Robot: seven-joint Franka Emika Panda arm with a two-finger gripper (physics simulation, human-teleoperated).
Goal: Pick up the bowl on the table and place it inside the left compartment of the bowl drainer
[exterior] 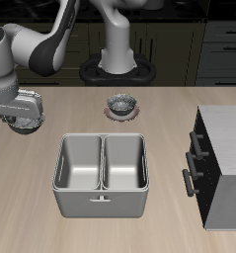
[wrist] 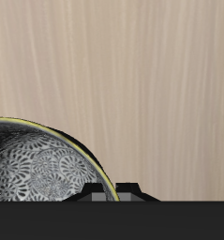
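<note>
One bowl drainer (exterior: 101, 174) with two wells; two bowls; one plate (exterior: 122, 113); one cabinet (exterior: 222, 165).

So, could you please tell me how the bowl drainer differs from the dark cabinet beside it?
The bowl drainer is light grey steel all over; the cabinet has a dark face under a grey top. The drainer is open on top, with two wells; the cabinet is a closed box. The drainer has one small front handle; the cabinet carries longer bar handles. Both are rectangular and stand on the table.
</note>
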